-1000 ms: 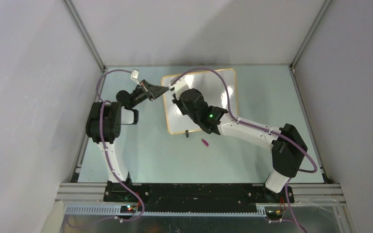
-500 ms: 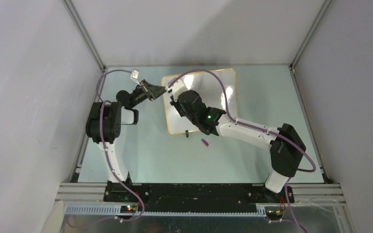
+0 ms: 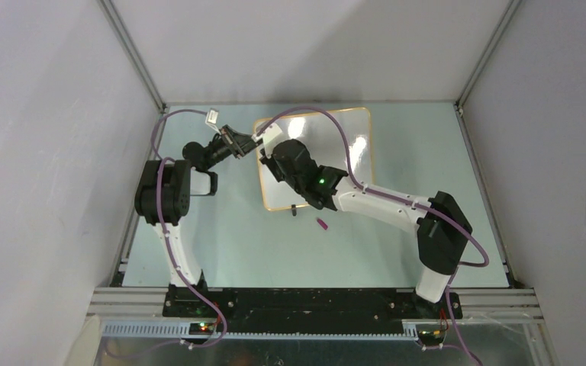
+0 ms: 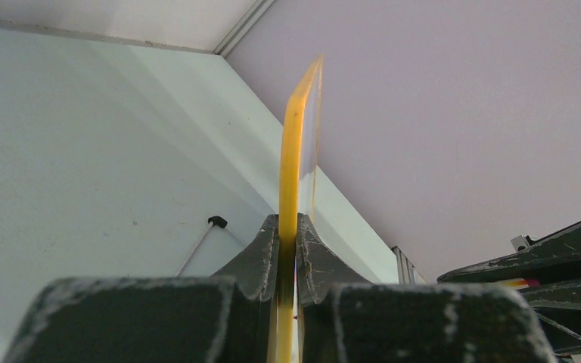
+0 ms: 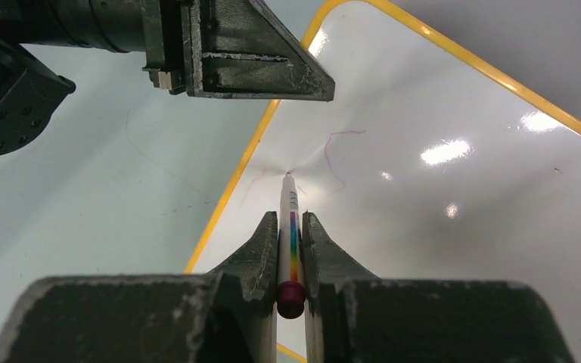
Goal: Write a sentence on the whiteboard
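While the left gripper (image 4: pixel 288 231) pinches the whiteboard (image 4: pixel 299 144) by its edge and the right gripper (image 5: pixel 290 227) clamps the marker (image 5: pixel 287 193) tip-down on it — too hard a press may shift the board; strokes would skew.

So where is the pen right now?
In the right wrist view, the pen is clamped in the right pincer, its tip touching the whiteboard near its left edge, just beside the left pincer gripping that edge.

Bright, even light; glare spots dot the whiteboard (image 5: pixel 454 227).
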Tool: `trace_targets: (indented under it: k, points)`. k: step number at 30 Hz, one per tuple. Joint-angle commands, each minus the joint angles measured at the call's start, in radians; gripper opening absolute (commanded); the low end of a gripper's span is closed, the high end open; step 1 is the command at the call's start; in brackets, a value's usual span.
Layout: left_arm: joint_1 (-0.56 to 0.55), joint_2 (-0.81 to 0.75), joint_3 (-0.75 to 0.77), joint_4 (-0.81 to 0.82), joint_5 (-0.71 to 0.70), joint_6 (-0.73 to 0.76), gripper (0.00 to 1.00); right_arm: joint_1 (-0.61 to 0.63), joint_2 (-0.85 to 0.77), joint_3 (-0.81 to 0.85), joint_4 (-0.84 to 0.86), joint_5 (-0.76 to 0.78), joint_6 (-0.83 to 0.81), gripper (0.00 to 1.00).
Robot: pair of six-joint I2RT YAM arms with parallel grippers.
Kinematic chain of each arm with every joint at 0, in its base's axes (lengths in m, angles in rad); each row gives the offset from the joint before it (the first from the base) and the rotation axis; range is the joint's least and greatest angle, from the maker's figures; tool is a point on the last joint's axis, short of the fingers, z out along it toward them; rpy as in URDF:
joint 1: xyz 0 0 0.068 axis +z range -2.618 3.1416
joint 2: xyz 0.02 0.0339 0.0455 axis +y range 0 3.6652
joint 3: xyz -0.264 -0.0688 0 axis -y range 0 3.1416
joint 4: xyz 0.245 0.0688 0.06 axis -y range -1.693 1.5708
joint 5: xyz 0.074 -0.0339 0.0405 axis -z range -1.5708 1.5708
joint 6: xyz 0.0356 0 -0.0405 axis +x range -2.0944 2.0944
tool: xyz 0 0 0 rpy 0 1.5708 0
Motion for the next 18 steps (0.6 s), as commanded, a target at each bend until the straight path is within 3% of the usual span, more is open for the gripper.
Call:
trace_targets:
  k: [1,18]
  points:
    - [-0.023,0.017,0.001,0.022,0.070,0.047,0.00,0.001,0.002,0.042,-0.015,0.015,-0.014,0.00]
    - [-0.023,0.015,0.001,0.022,0.072,0.047,0.00,-0.034,-0.072,-0.062,-0.012,0.024,0.001,0.00]
